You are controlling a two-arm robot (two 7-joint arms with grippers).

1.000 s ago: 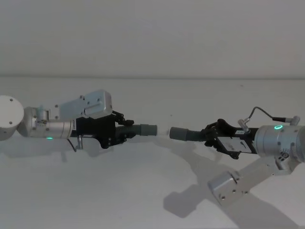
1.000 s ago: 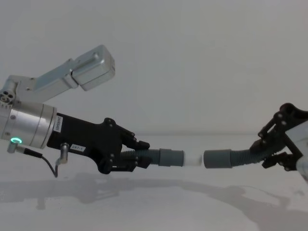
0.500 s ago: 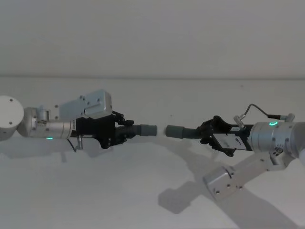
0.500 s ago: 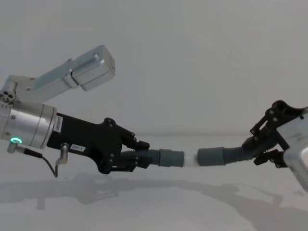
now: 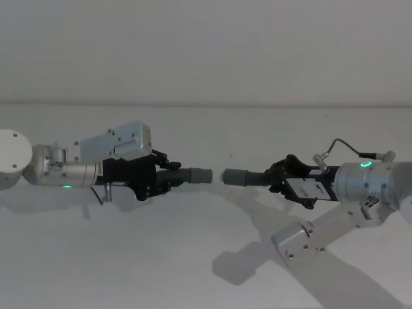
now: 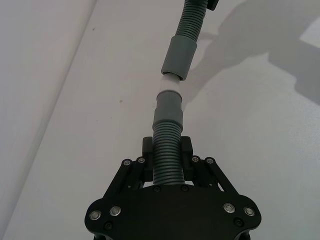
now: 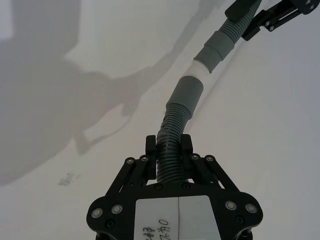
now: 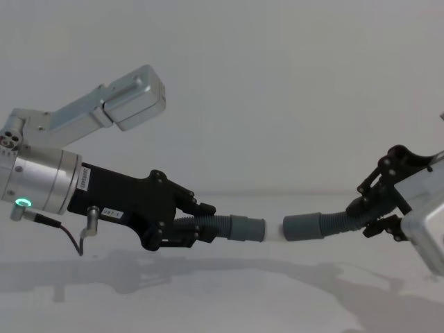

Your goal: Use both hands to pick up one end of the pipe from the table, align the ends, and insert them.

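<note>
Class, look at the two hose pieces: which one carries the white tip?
The hose piece in the left end effector: a narrow white tip juts from its cuff; the right-held piece ends in plain grey.

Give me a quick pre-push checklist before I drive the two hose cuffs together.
1. Left hand shut on the left hose piece: ok.
2. Right hand shut on the right hose piece: ok.
3. White tip at the mouth of the right cuff: ok, the left wrist view shows it just entering.
4. Cuffs on one axis: not ok, the left cuff and right cuff sit at a slight angle in the right wrist view.
5. Tip fully seated: not ok, white shows between the cuffs.
6. Both pieces lifted off the table: ok.
</note>
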